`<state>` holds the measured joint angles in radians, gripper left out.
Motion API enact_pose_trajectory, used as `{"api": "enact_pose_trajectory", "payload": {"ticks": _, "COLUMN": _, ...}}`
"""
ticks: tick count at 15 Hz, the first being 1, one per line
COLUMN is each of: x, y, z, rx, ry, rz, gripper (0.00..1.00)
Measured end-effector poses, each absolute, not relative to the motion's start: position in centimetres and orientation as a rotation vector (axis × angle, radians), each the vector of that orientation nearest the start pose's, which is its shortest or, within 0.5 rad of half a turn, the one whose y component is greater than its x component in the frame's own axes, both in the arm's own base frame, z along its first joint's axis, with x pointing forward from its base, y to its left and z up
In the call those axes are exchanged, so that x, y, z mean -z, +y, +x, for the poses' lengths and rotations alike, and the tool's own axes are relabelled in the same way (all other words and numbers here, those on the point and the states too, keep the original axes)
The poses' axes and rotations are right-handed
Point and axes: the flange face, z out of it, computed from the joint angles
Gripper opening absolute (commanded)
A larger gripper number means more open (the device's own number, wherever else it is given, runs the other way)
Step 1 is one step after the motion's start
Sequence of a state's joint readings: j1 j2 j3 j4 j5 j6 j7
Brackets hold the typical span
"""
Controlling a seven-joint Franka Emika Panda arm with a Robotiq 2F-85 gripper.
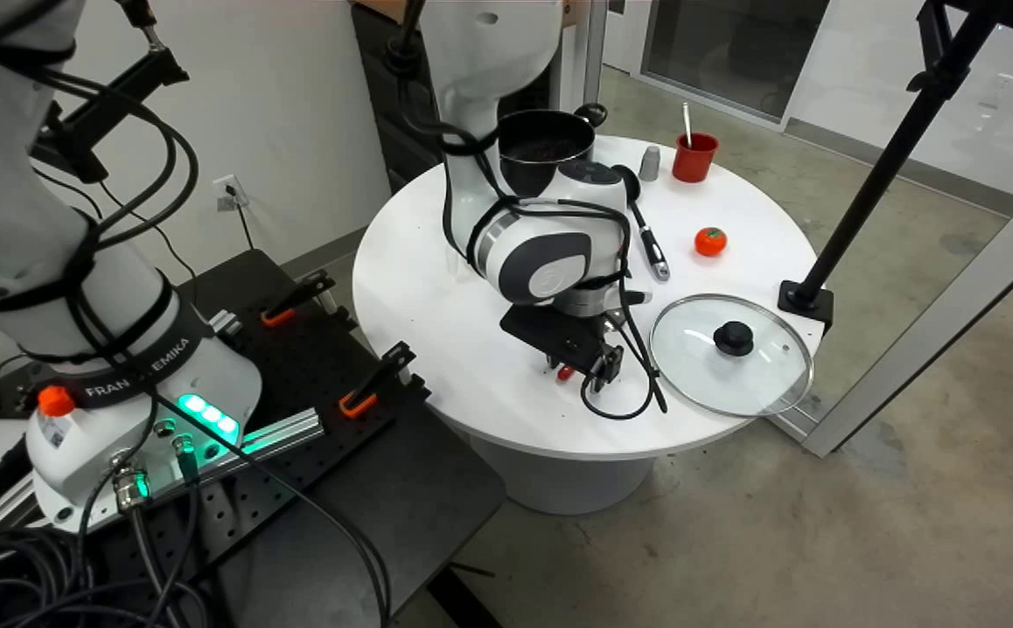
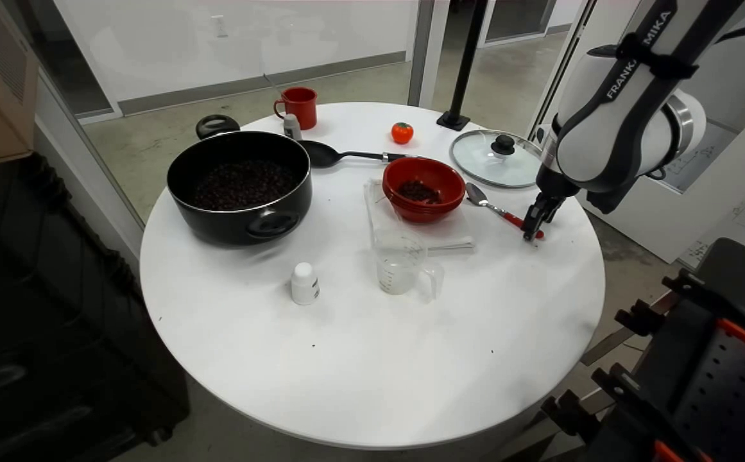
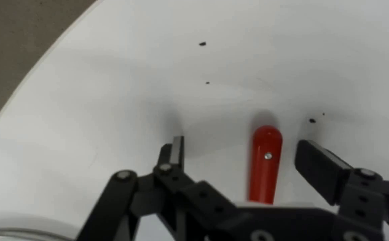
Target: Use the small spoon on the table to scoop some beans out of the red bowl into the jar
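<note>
In the wrist view, the black two-fingered gripper (image 3: pixel 242 151) stands with its fingers apart, one at nine o'clock, one at three. Between them, nearer the three-o'clock finger and with a gap on each side, lies the handle end of the small red-handled, silver-headed spoon (image 3: pixel 265 167); the handle runs from twelve to six, so closing should pinch it crosswise. Grasping it looks like the step in hand. In an exterior view the spoon rests on the round white worktop (image 2: pixel 346 385), its head toward ten o'clock from the gripper. Beyond the head, between nine and ten, a bright red round bowl (image 2: pixel 423 169) tops a stack on a folded white cloth (image 2: pixel 452 235), dark brownish beans (image 2: pixel 418 192) inside. Next, between eight and nine, stands a clear, handled jar (image 2: pixel 400 264) with printed marks, presumably the one meant, showing no beans. Farthest, at nine, a large black pot (image 2: pixel 224 226) also holds beans.
</note>
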<state>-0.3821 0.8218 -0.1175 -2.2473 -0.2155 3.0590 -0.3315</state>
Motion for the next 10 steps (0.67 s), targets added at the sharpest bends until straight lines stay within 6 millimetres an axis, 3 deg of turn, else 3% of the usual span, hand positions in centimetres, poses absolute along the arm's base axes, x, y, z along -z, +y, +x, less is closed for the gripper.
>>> {"api": "enact_pose_trajectory", "payload": {"ticks": 7, "x": -0.82, "y": -22.82, "z": 43.27, "rx": -0.062, "ry": -0.124, "rz": -3.222, "gripper": 0.02}}
{"api": "enact_pose_trajectory", "payload": {"ticks": 8, "x": -0.86, "y": -22.72, "z": 43.34, "rx": -0.059, "ry": -0.122, "rz": -3.215, "gripper": 0.06}}
{"api": "enact_pose_trajectory", "payload": {"ticks": 9, "x": -0.88, "y": -22.6, "z": 43.37, "rx": -0.055, "ry": -0.12, "rz": -3.207, "gripper": 0.51}}
{"api": "enact_pose_trajectory", "payload": {"ticks": 10, "x": -0.9, "y": -22.5, "z": 43.38, "rx": -0.052, "ry": -0.121, "rz": -3.198, "gripper": 0.52}}
